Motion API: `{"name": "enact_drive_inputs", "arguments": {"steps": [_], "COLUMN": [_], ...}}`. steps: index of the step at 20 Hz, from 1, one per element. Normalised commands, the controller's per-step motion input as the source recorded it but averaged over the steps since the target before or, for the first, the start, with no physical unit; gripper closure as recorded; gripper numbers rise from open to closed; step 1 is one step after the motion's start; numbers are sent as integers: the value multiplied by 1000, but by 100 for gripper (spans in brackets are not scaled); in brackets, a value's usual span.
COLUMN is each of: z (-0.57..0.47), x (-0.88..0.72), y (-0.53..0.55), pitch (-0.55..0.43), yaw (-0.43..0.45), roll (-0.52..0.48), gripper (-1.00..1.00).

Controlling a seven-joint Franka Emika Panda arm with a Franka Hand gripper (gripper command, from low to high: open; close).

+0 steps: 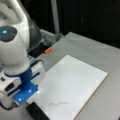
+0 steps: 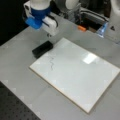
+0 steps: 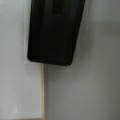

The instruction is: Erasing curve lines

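Step in hand looks like reaching for the black rectangular block eraser (image 3: 55, 32), filling the wrist view's top. Hand (image 2: 49, 33) hovers just above it; grip state cannot be told. Thin dark wavy curve lines (image 2: 51, 62) remain unerased on the white rectangular board (image 2: 80, 75), grey counter (image 2: 15, 72) beneath.

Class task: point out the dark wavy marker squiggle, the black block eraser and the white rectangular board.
Dark wavy marker squiggle (image 2: 51, 63), a front view, mid-line.
Black block eraser (image 2: 42, 49), a front view, top face.
White rectangular board (image 1: 75, 77), a front view, bare centre.
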Motion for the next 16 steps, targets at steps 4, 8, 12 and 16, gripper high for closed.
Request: {"name": "enact_drive_inputs", "arguments": {"steps": [4,8,12,16], "z": [-17,56,30,-40], "x": [247,220,214,199], "y": [-265,-238,-185,-109], "pitch": [48,66,49,20], "yaw": [106,52,-10,-90], "roll": [114,140,180,256], "gripper": [-100,-100,-100,-100]}}
